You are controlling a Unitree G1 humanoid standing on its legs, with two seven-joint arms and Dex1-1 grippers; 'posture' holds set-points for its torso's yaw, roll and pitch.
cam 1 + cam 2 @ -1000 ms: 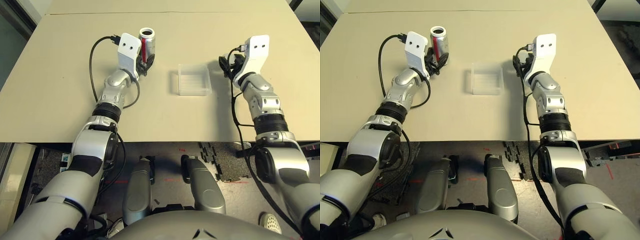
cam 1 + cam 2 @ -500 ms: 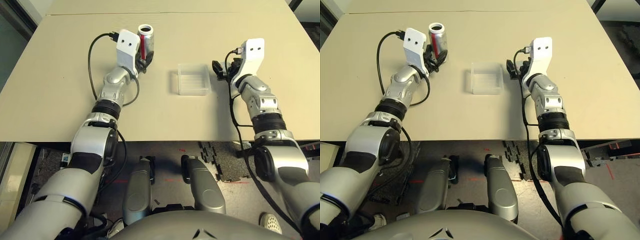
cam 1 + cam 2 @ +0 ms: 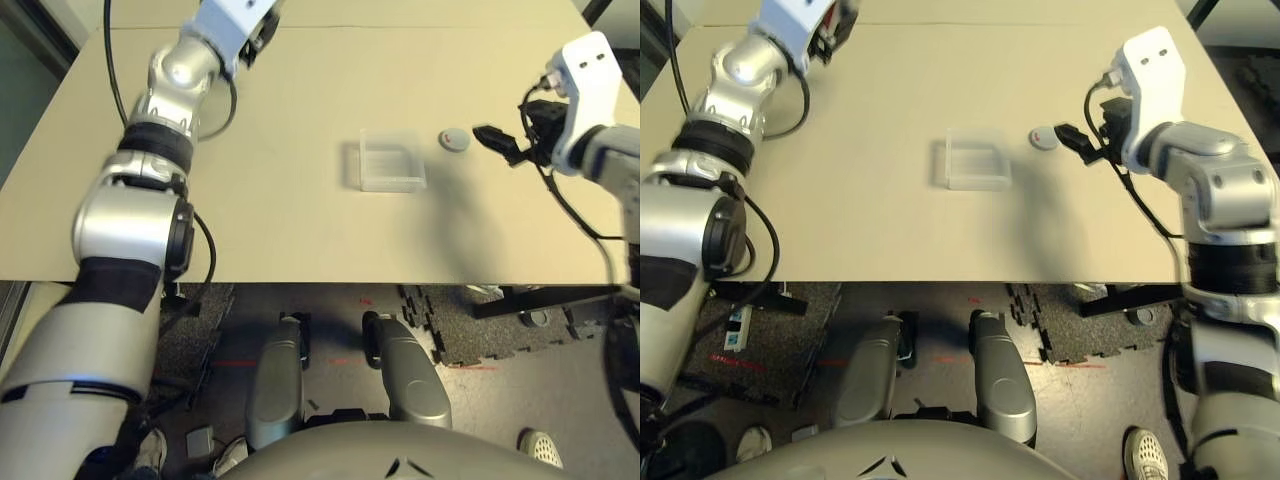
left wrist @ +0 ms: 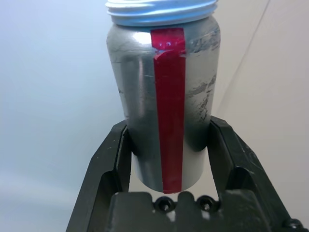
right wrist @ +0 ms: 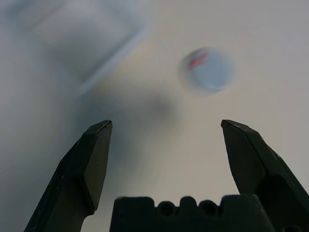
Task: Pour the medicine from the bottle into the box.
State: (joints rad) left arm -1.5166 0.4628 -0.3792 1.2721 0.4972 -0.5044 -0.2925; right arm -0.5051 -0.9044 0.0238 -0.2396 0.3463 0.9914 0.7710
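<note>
Clock: I count all the hours from the box (image 3: 391,176), with twelve at the far side of the table (image 3: 300,220).
Table: it is a pale beige surface, smooth and matt, and its near edge makes a straight line above the floor (image 3: 340,385).
Seam: one thin line (image 3: 350,27) crosses the top at twelve o'clock, near the far end.
Shadow: a soft dark patch (image 3: 455,215) lies on the top toward four and five o'clock.
Box: it is clear and shallow, and it sits flat on the table, around the middle.
Cap: it is round and grey with a red mark (image 3: 454,140), lying on the table at two o'clock, near the box but apart from it.
Bottle: my left gripper (image 4: 169,128) has it, toward ten to eleven o'clock; the silver side with the red stripe (image 4: 145,87) and the threaded neck are visible to me.
Left gripper: its two fingers are clamped on the bottle, one at each side.
Right gripper: (image 5: 167,123) it is at three o'clock, beyond the cap, with fingers wide apart and nothing between them.
Floor: it is grey, with red tape (image 3: 470,367) at five o'clock.
Mats: dark speckled pieces (image 3: 455,335) with jigsaw edges, one at five o'clock.
Shoe: a pale clog with holes (image 3: 541,447), at five o'clock.
</note>
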